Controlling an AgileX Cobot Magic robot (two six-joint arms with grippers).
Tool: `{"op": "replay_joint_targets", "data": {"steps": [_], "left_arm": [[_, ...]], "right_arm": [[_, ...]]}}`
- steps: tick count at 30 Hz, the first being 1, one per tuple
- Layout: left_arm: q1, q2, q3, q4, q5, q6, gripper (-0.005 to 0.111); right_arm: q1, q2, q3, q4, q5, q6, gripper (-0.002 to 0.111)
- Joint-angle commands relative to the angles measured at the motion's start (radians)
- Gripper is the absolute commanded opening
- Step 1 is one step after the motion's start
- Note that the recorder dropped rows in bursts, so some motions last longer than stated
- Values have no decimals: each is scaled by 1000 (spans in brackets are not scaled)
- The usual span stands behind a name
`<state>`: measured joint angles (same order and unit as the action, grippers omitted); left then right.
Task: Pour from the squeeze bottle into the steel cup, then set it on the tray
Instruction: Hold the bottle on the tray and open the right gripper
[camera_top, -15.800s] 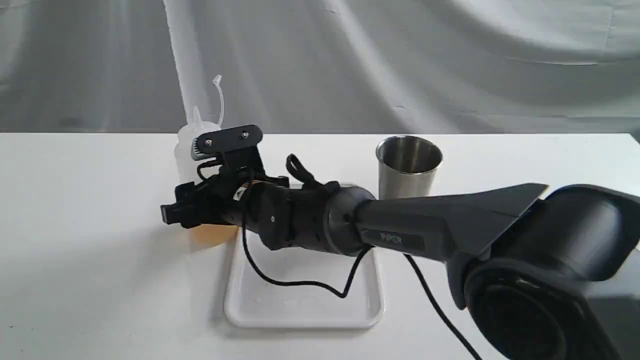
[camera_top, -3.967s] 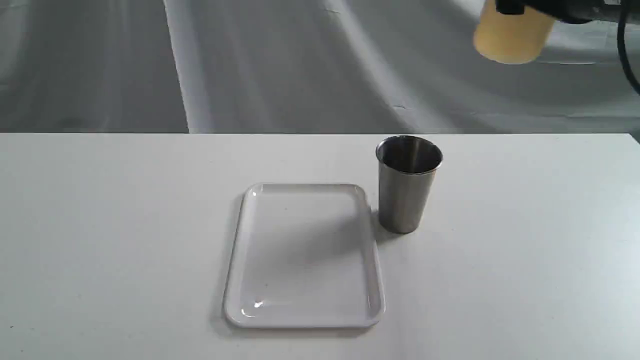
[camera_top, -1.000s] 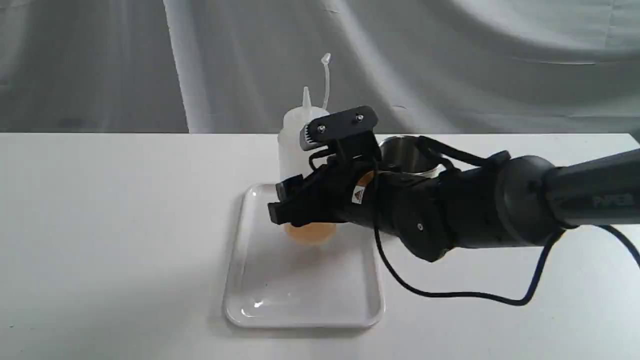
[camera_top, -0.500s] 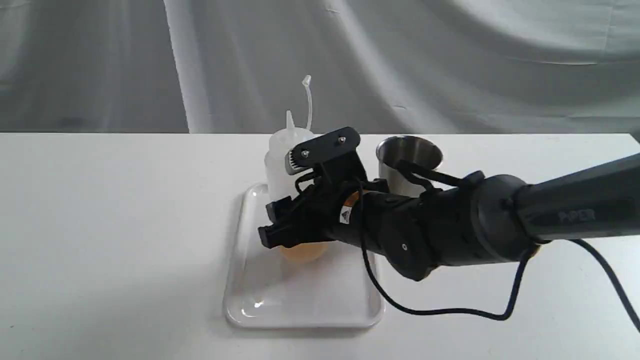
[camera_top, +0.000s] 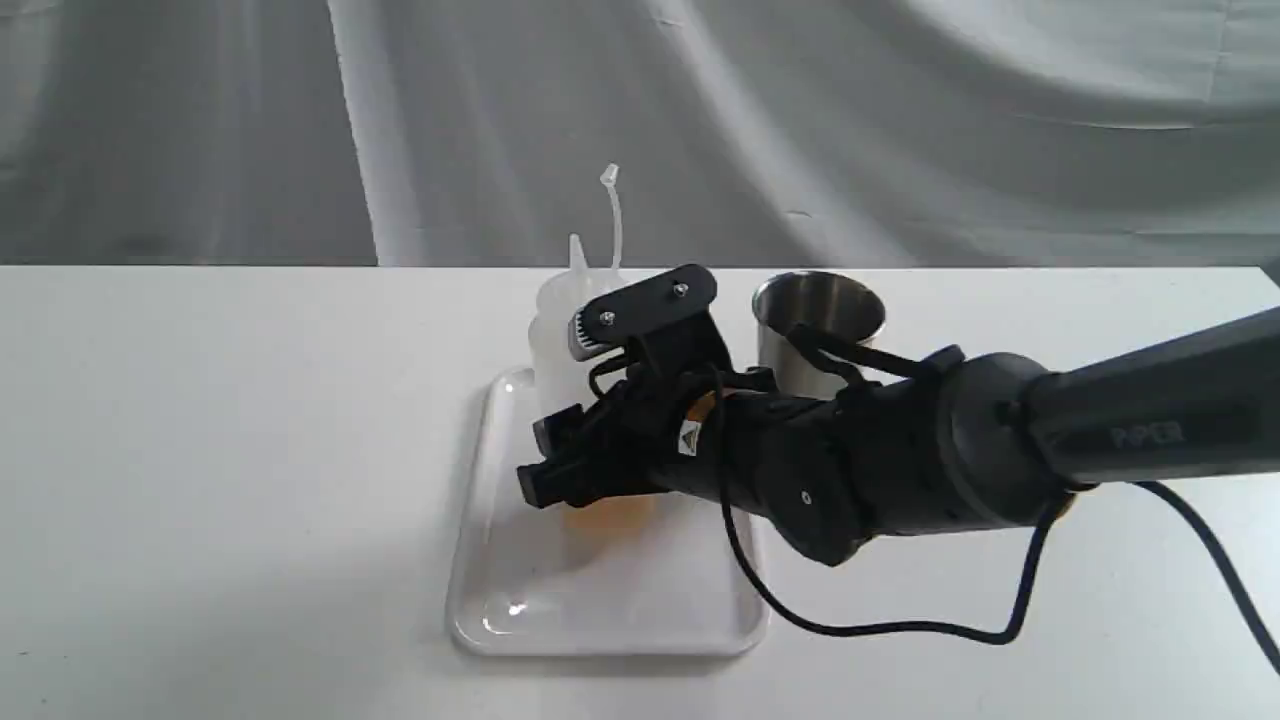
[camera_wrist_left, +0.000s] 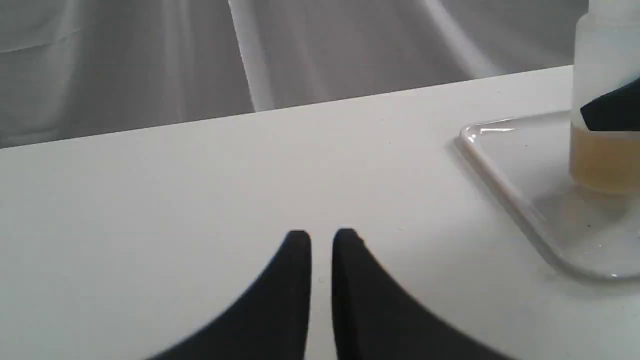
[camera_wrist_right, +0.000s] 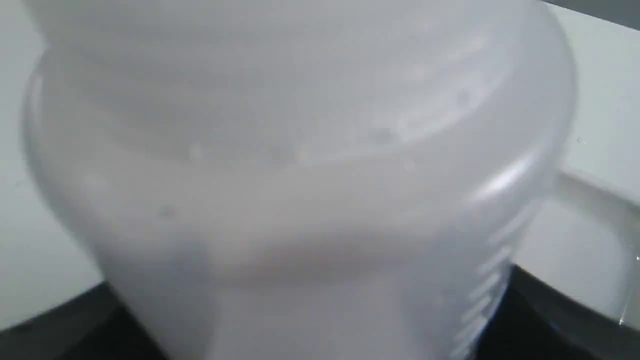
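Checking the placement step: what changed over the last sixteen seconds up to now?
The right pincer, shut on the squeeze bottle, carried it from the table left of the tray, high up right, then down over the tray; in the last second it sank lower. Whether it touches is unclear. The steel cup and tray stayed put.

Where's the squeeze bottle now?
Exterior view, centre: the squeeze bottle is upright over the tray's middle, held in the right hand, left of the steel cup.

Exterior front-on, left wrist low, both share tray (camera_top: 520, 600)
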<state>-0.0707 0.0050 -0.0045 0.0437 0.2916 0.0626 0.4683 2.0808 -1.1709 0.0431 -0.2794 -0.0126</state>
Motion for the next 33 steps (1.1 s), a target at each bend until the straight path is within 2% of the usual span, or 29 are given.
{"op": "replay_joint_targets", "data": {"steps": [1, 33], "left_arm": [[-3, -5, 4, 1, -7, -2, 8], [-3, -5, 4, 1, -7, -2, 8]], "right_arm": [[0, -14, -5, 2, -23, -9, 34], [0, 2, -5, 17, -1, -9, 34]]}}
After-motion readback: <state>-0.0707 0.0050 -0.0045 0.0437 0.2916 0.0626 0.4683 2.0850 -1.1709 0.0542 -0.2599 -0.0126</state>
